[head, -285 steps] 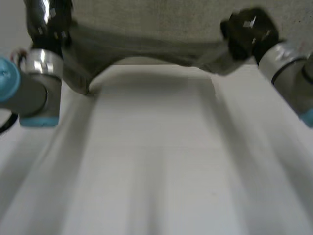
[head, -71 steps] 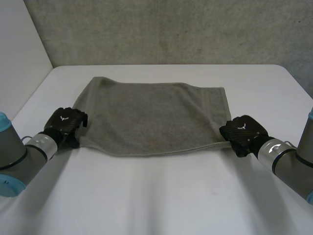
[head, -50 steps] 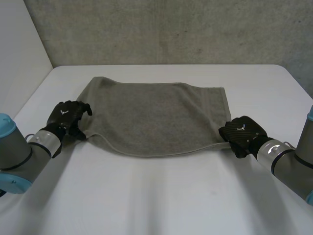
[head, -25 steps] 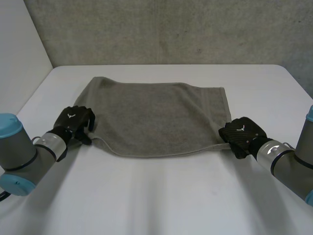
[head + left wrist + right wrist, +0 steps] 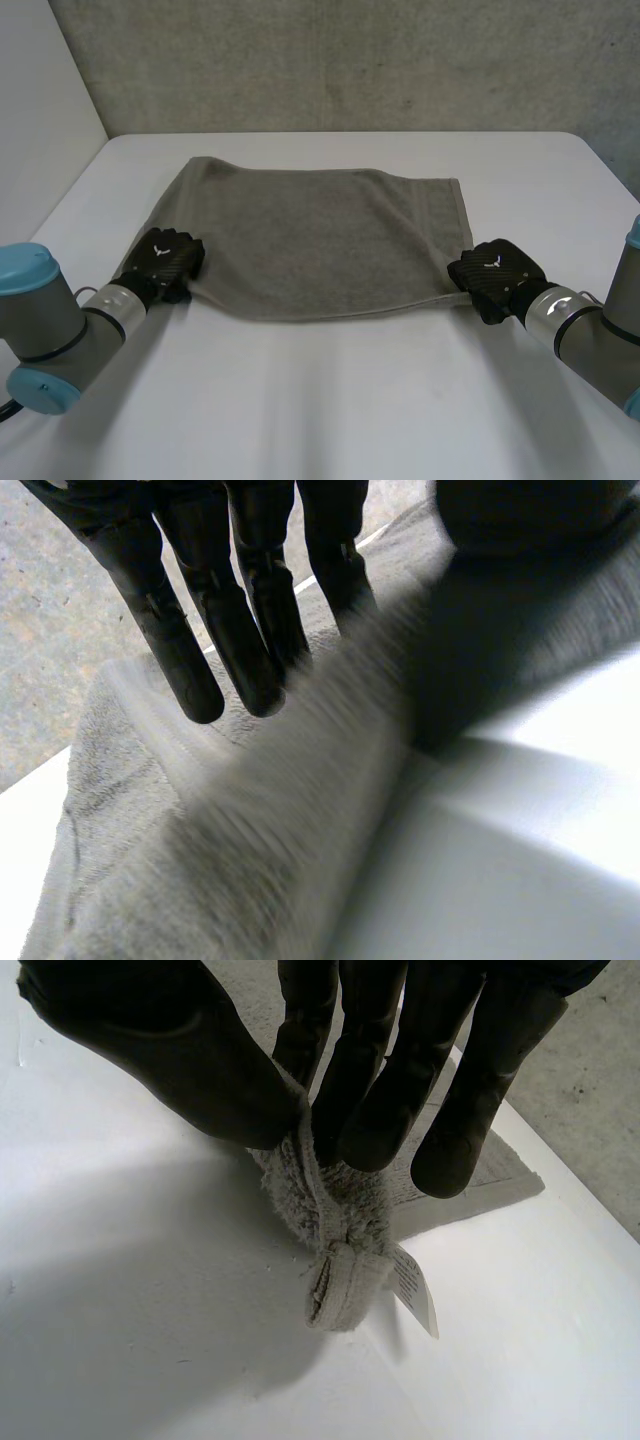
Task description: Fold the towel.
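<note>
Getting both near corners in hand is the step under way. Left hand (image 5: 165, 262) is lying at the towel's (image 5: 320, 240) near-left corner, toward the table's (image 5: 320, 410) near-left part. In its wrist view the fingers (image 5: 195, 650) are reaching out straight over the cloth, apart from the thumb (image 5: 520, 510). A raised ridge of edge is running between them, so the hand appears to be wide and not gripping, though that ridge is blurred. The towel is lying spread across the table's middle, its far edge nearing the table's far edge. Right hand (image 5: 495, 272) is pinching the near-right corner between thumb and fingers, the cloth bunching there and a small label (image 5: 415, 1290) hanging out beside it. Next, I judge, the left hand is needing to close on its corner. Both are then needing to lift together and carry the near edge over to the far one, keeping it level.
</note>
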`<state>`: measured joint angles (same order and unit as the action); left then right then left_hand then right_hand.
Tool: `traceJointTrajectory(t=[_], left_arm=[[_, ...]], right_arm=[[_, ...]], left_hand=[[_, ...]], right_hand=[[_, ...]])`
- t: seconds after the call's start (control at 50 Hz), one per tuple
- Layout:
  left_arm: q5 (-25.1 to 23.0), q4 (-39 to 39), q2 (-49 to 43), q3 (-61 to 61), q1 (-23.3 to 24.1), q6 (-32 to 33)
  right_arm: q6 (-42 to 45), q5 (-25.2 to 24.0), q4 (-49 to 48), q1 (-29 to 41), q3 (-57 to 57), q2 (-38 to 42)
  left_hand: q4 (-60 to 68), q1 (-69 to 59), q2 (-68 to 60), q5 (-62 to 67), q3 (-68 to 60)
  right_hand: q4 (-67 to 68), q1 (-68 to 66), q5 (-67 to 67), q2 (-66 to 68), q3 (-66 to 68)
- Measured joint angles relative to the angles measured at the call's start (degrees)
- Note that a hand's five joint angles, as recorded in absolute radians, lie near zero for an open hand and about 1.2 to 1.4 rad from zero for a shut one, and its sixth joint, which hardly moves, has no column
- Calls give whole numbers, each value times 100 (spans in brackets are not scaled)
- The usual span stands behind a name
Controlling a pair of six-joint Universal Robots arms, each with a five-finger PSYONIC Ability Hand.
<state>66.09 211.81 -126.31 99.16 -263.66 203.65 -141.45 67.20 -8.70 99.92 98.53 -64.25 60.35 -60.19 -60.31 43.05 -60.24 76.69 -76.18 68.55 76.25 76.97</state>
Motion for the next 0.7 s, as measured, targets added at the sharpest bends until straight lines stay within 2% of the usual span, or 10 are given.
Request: traceJointTrajectory(t=[0.04,0.14,0.18,0.24,0.3,0.44,0.56,0.7], left_arm=[[2,-1,0,1,-7,56],[8,27,30,-11,-64,75],[9,39,42,-12,-83,43],[10,57,55,-12,-101,-25],[9,67,50,-11,-94,-65],[16,73,14,-26,-82,-51],[89,79,13,-44,-114,15],[467,95,58,-21,-133,55]], right_arm=[[0,1,0,1,0,0],[3,4,0,1,0,0],[3,4,0,2,0,0],[4,4,2,9,0,0],[4,4,2,14,1,0],[4,4,0,1,1,0],[2,23,0,-17,-13,0],[-1,59,15,-37,-37,-16]], left_hand=[[451,-414,-455,1205,-455],[788,-638,-790,1426,-795],[326,-441,-329,1171,-336],[-1148,1170,1192,-421,1130],[-1678,1650,1674,-955,1662],[-640,628,639,61,633],[-596,593,599,111,594],[-672,659,667,66,662]], right_hand=[[0,0,0,0,0],[0,0,0,0,0],[0,0,0,0,0],[0,0,0,0,0],[0,0,0,0,0],[0,0,0,0,0],[0,0,0,0,0],[0,0,0,0,0]])
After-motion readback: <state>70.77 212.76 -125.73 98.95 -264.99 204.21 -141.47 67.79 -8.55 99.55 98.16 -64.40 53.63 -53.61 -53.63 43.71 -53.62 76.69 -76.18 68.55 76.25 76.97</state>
